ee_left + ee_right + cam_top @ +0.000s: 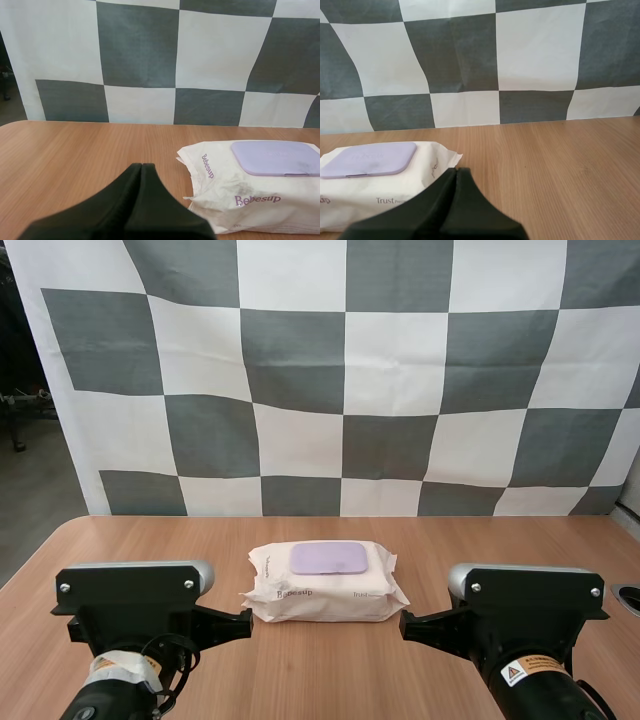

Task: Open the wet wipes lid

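Wipes pack sits centred on the surface, lid closed; soft, light, likely to slide, we judge; take the stiff lid at its 6 o'clock lip; our left gripper at 8 o'clock, right gripper at 4, both pressed together.

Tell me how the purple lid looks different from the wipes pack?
The lid is purple, smooth and flat; the pack is cream, crinkly and puffy. The lid is small and lies shut on top; the pack is much bigger and lies on the table. Both are roughly rectangular.
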